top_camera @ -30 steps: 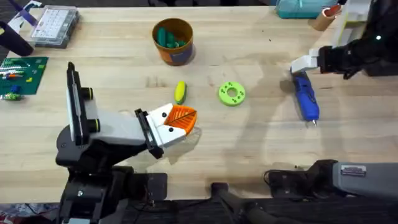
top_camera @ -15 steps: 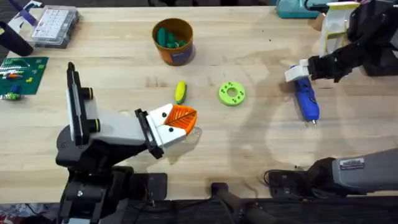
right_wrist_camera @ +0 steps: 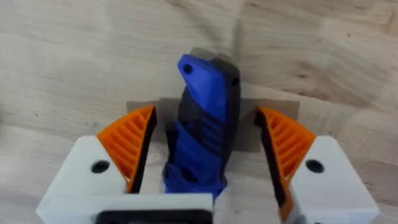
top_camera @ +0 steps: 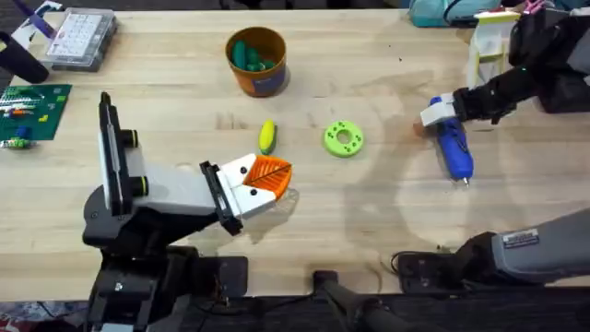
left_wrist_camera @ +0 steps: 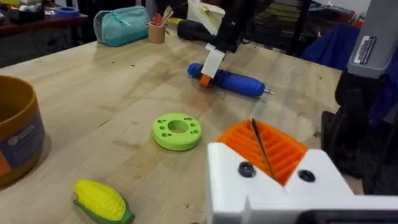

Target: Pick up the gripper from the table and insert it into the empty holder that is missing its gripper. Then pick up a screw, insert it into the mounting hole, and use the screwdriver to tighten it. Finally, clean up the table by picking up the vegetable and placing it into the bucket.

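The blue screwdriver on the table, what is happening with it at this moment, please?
The right arm's claw is over the blue screwdriver, which lies on the table. Its orange fingers are open on either side of the handle and are not gripping it. The left claw is shut and holds nothing. The yellow toy corn lies on the table near the green ring, not in the orange bucket.

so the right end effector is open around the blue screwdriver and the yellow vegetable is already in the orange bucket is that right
Not quite. The vegetable is not in the bucket; the overhead view shows it lying on the table beside the green ring disc. The right end effector is indeed open around the screwdriver.
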{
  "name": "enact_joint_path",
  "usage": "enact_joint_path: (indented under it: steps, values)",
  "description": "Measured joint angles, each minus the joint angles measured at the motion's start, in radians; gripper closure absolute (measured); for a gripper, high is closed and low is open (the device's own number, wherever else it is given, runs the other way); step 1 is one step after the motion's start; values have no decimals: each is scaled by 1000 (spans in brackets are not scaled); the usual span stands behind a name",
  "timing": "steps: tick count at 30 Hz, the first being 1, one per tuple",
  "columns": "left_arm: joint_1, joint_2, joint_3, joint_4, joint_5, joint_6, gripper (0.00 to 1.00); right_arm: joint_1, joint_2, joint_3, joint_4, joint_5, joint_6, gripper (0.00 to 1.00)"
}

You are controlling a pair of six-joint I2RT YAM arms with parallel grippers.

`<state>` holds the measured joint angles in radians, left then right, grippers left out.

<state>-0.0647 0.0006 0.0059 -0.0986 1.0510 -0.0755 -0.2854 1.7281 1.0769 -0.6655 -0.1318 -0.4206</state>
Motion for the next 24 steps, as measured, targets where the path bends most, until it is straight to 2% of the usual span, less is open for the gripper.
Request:
enact_joint_path:
  steps: [24]
  values:
    - [0,0,0,0,0,0,984,-1,33,21,-10,23,-6,25]
